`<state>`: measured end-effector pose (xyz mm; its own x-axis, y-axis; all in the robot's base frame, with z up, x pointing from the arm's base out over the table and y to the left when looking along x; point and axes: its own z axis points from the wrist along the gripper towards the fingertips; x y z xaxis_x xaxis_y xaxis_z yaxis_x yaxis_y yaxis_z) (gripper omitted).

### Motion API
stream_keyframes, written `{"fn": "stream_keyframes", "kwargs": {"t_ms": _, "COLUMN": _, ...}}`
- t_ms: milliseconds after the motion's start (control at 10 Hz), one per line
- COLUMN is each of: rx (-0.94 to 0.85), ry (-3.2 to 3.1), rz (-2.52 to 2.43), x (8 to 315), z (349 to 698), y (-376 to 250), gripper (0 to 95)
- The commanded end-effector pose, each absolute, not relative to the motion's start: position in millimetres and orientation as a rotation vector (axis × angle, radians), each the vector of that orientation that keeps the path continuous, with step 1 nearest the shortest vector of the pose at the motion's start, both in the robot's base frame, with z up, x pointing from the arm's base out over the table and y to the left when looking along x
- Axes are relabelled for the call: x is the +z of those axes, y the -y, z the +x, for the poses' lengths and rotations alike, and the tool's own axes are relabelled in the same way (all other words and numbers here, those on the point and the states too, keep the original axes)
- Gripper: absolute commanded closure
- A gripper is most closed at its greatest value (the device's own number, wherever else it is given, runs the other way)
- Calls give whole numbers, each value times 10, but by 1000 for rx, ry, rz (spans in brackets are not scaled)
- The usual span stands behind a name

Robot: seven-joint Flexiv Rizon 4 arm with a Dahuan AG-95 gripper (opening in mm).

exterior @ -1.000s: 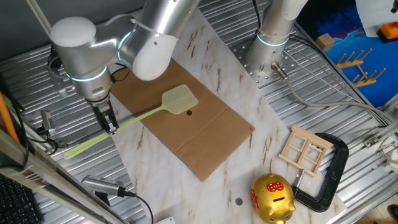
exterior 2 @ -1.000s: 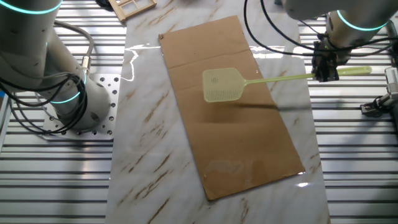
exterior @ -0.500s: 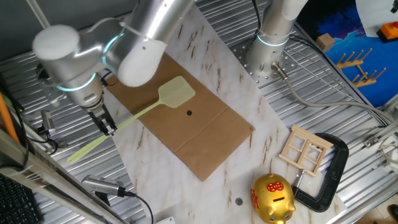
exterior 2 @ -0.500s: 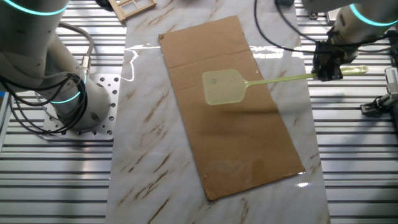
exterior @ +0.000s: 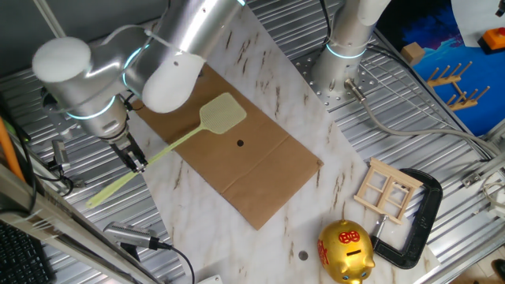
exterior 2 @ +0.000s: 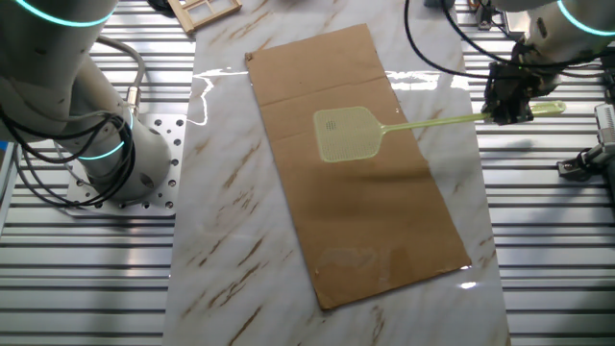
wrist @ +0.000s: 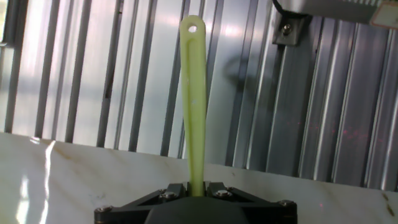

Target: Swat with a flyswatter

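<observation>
While my claw (exterior: 139, 163) stays pinched on the flyswatter (exterior: 189, 136) handle, I have tilted back, lifting the mesh head, out ahead of me, higher off the brown sheet (exterior: 237, 170); I judge this the wind-up before swatting the dark spot (exterior: 240, 143).

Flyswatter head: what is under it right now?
The flyswatter head hangs over the brown sheet, casting a shadow on it. A small dark spot lies just beside the head. Whatever sits directly beneath the mesh is not clearly visible. The gripper holds the handle.
</observation>
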<state>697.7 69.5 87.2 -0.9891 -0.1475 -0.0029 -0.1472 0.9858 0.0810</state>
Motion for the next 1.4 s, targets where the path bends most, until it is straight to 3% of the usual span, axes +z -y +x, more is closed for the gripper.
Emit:
{"fn": "stream_keyframes", "kwargs": {"t_ms": 100, "rx": -183, "ry": 3213, "rz": 126, "x": 853, "z": 6987, "y": -803, "gripper": 950}}
{"fn": "stream_keyframes", "kwargs": {"t_ms": 1400, "rx": -155, "ry": 3322, "rz": 220, "x": 367, "z": 6849, "y": -1043, "gripper": 950}}
